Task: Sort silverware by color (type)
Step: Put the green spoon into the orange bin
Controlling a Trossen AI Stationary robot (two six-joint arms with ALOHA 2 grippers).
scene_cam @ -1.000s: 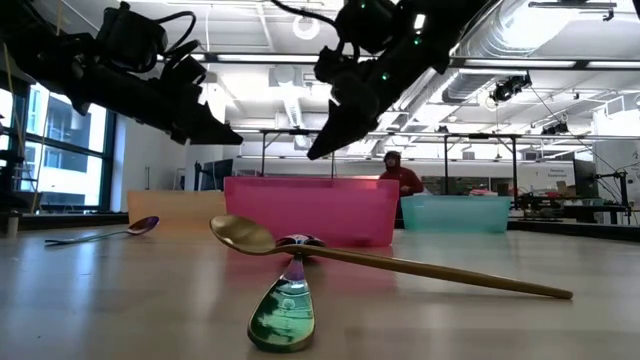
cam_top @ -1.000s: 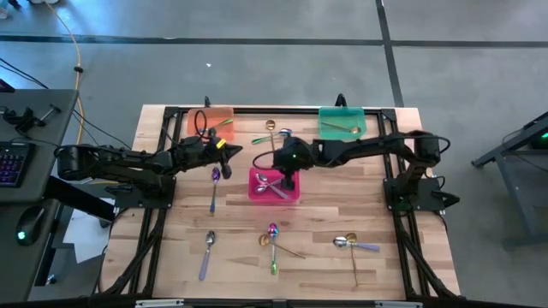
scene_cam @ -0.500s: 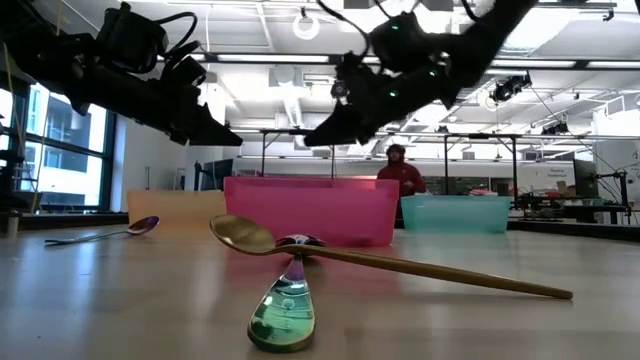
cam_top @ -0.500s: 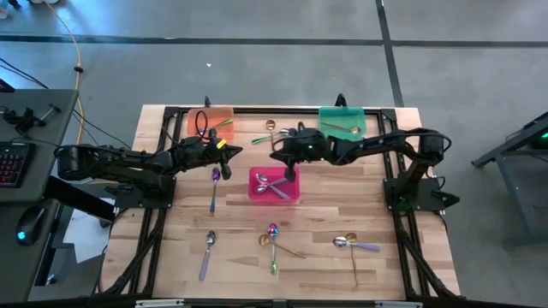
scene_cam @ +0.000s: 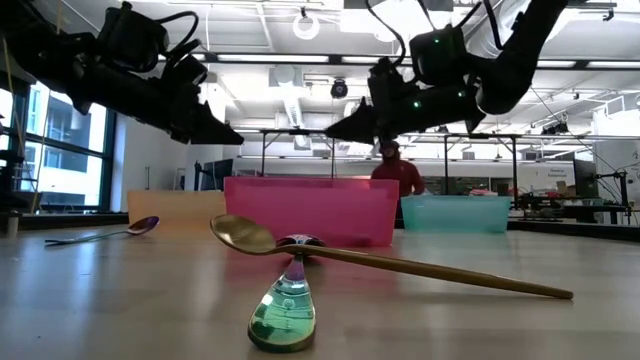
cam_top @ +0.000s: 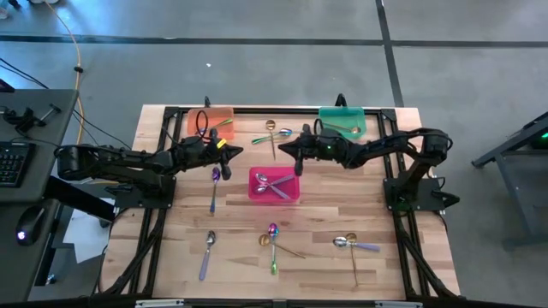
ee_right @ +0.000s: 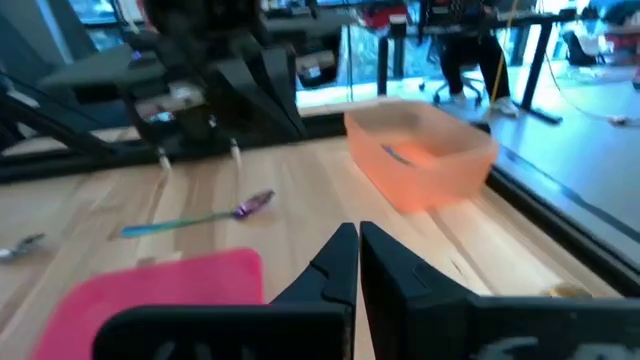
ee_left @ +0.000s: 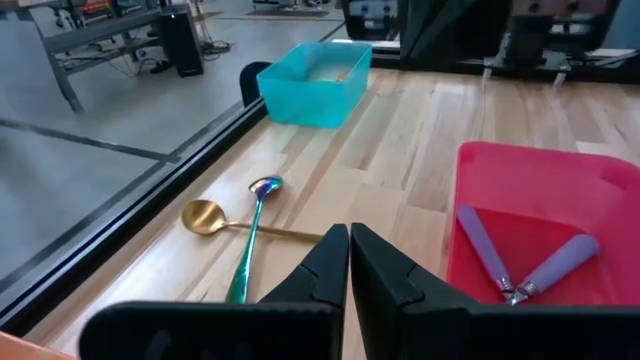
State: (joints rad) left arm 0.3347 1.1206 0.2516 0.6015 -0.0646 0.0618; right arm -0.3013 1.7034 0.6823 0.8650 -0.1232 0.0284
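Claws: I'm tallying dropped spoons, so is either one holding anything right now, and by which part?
Nothing is held. The left claw and the right claw are both shut on empty air, above the table.

Three bins on a wood table (cam_top: 171, 239): orange bin (cam_top: 210, 121), pink bin (cam_top: 274, 185), green bin (cam_top: 342, 122). Far back, a person (scene_cam: 398, 176) in red.

Pink bin (cam_top: 274, 185) holding lilac-handled spoons (cam_top: 272, 184), left pincer (cam_top: 229, 151) and right pincer (cam_top: 286, 147) flanking its far side
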